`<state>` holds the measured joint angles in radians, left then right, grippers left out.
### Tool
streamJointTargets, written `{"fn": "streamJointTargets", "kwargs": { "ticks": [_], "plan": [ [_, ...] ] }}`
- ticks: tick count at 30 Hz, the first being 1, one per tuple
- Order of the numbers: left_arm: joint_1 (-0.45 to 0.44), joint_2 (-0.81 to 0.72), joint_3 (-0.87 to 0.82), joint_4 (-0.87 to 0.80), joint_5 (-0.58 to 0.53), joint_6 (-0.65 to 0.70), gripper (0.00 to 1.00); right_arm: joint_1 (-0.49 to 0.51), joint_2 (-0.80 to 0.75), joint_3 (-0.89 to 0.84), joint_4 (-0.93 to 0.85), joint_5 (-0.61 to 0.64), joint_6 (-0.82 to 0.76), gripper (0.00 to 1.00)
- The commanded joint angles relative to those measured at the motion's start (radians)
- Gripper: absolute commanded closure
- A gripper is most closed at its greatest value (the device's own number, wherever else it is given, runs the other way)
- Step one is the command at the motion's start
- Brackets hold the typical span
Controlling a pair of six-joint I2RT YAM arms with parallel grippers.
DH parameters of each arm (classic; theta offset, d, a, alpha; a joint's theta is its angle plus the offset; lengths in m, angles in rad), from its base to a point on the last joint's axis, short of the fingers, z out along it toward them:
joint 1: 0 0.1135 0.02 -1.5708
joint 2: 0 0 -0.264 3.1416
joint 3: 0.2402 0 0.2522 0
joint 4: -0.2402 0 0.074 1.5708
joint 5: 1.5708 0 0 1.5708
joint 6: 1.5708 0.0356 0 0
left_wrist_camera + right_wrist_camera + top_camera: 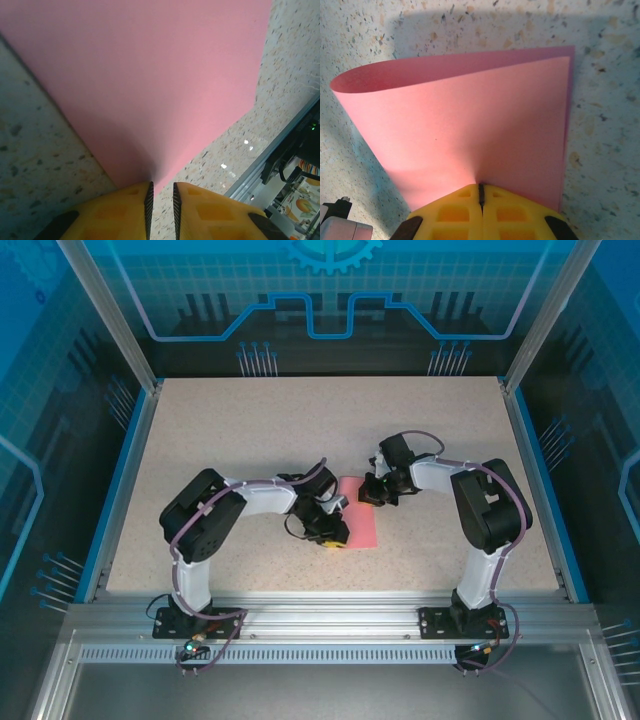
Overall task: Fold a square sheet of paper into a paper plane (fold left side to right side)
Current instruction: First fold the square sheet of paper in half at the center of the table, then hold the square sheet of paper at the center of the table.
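The square sheet of paper (361, 527) is salmon pink and lies at the table's middle between both arms. In the right wrist view the sheet of paper (470, 125) is bent over itself. Its upper layer curls up at the left, and a strip of the lower layer shows along the right edge. My right gripper (481, 188) is shut on top of that upper layer; from above the right gripper (377, 494) sits at the sheet's far corner. My left gripper (162, 189) stands narrowly open at a corner of the paper (150, 75), with bare table showing through the gap. From above, the left gripper (331, 534) is at the sheet's near left side.
The speckled beige table (250, 430) has blue side rails and transparent walls around it. An aluminium frame (280, 150) runs along the near edge, close to the left gripper. Both arm bases (190, 615) stand at that near edge.
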<state>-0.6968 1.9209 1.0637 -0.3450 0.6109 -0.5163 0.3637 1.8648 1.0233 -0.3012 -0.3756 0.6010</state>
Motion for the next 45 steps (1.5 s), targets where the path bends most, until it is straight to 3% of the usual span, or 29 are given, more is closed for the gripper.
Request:
{"fn": "streamJointTargets", "kwargs": {
  "ticks": [1,8,15,29,45],
  "plan": [
    [-0.009,-0.029,-0.038,-0.066,0.024,0.016,0.78,-0.012,0.057,-0.022,-0.095,0.103,-0.008,1.00],
    [-0.004,-0.077,-0.044,-0.081,0.019,0.031,0.78,-0.012,0.054,-0.022,-0.099,0.103,-0.013,1.00],
    [0.110,-0.171,0.000,-0.065,0.050,0.036,0.76,-0.009,0.048,-0.025,-0.080,0.084,-0.024,1.00],
    [0.132,0.127,0.323,-0.034,-0.014,0.074,0.76,0.000,0.040,-0.023,-0.076,0.080,-0.037,1.00],
    [0.128,0.225,0.306,-0.004,-0.033,0.018,0.77,0.005,0.014,-0.027,-0.059,0.066,-0.068,0.98]
  ]
}}
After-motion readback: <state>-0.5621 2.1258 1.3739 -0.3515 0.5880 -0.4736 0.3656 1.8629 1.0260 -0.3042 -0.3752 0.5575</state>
